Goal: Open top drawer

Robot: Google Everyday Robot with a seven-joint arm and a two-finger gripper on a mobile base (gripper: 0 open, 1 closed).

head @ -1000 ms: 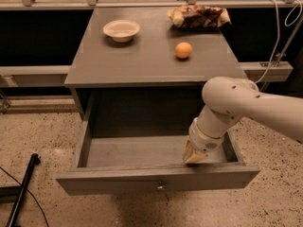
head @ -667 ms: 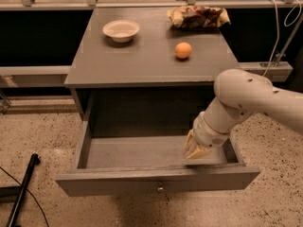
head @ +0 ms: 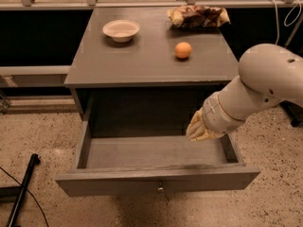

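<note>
The wide grey wooden top drawer point(head: 104, 182) stands pulled well out of the grey desk point(head: 142, 60). Its shallow grey interior lies open to view, and its long flat front is the nearest part of the scene. A small round brass knob point(head: 160, 188) sits at the centre of that front.

The robot's cream-coloured gripper point(head: 200, 128) hangs over the far right corner of the drawer's interior, just inside the right side wall. It is above the drawer floor and apart from the knob, which lies nearer and to the left. The gripper points down and to the left, on a thick white arm point(head: 265, 84) that comes in from the right edge. Its tip shows only as a pale lump, so it cannot be told whether the jaws are released or clenched, and nothing can be seen held in them.

The arm hides the right rear of the drawer opening and is itself cut off at the right edge. On the desk top are a shallow cream bowl point(head: 121, 30) at far left, a small round orange fruit point(head: 183, 50) and a crumpled brown-and-yellow packet point(head: 198, 16) at far right. The packet's print cannot be read.
</note>
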